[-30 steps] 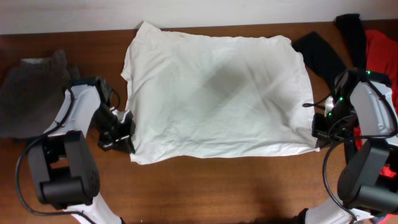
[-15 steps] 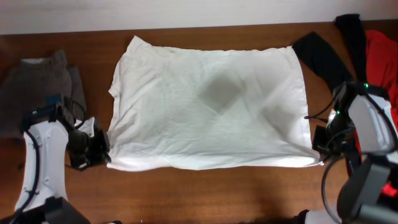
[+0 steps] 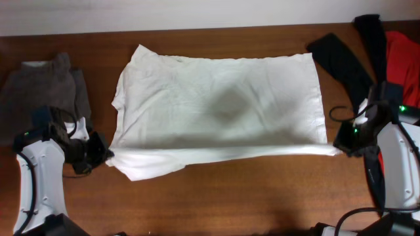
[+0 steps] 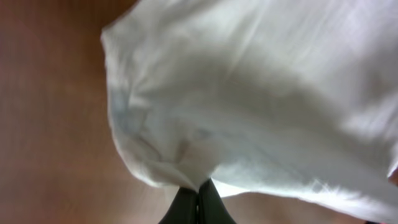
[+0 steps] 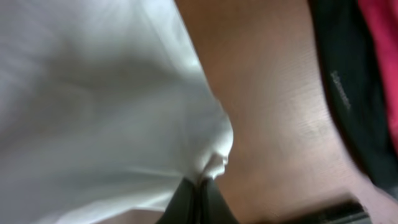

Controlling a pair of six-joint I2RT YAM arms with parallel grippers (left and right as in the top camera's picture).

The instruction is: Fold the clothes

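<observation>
White T-shirt (image 3: pixel 216 98), spread between left hand (image 3: pixel 107 156) and right hand (image 3: pixel 338 147) (each pinching a corner)

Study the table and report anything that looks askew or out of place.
The T-shirt lies unevenly: its near edge is a thin strip on the right but bulges into a loose flap on the left. The left fingers and right fingers pinch its near corners. A black garment sprawls crumpled at the far right.
</observation>
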